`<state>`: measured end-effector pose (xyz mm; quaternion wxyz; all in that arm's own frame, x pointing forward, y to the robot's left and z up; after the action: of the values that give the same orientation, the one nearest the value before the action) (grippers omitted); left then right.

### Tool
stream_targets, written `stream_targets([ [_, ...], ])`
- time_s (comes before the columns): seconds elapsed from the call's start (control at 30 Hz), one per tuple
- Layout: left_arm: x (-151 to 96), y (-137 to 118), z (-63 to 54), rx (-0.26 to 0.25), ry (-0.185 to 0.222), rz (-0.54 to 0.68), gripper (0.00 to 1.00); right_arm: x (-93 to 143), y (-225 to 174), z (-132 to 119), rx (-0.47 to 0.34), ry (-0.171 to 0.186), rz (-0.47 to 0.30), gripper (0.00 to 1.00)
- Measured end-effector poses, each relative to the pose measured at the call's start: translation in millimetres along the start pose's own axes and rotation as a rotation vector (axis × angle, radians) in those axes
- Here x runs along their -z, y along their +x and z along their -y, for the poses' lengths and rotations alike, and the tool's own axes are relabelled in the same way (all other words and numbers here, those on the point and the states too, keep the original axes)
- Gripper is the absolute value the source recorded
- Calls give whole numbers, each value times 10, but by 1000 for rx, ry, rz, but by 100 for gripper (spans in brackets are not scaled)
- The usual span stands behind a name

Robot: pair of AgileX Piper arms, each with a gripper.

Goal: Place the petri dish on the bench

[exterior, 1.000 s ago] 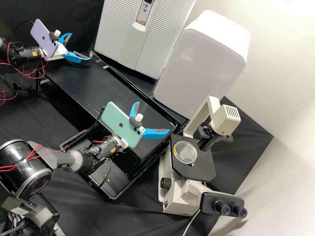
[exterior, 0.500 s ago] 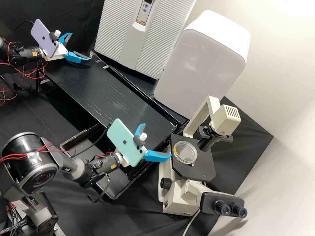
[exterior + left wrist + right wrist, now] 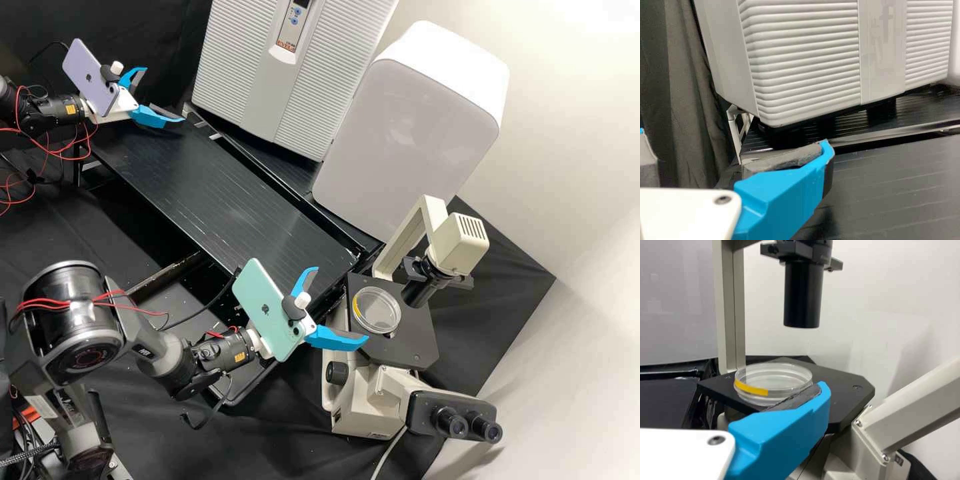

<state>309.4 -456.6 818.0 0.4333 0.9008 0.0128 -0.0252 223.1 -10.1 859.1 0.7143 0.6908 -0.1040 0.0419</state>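
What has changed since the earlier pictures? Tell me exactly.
The white, blue-fingered right gripper has moved toward the cream-and-black microscope, down and rightward in the high view. Nothing was grasped or released. The matching left gripper and the clear round petri dish with yellow tape stayed put.

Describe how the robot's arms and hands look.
The left arm and right arm are dark grey with thin red cables. The white left hand and white right hand each have two bright blue, grey-padded fingers. Mounted on them: a pale purple phone left, a mint-green phone right.

Logos (image 3: 265,310) on phones (image 3: 257,287) — orange label (image 3: 286,47) on cabinet (image 3: 263,93)
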Motion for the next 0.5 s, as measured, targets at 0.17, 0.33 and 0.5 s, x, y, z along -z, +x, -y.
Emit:
stream_targets([
  [0.17,0,0,0,0,0,0,100,-19,95,10,0,-20,0,100],
  [0.33,0,0,0,0,0,0,100,-98,210,86,22,-45,16,100],
  [0.5,0,0,0,0,0,0,100,-183,257,119,28,-52,35,100],
])
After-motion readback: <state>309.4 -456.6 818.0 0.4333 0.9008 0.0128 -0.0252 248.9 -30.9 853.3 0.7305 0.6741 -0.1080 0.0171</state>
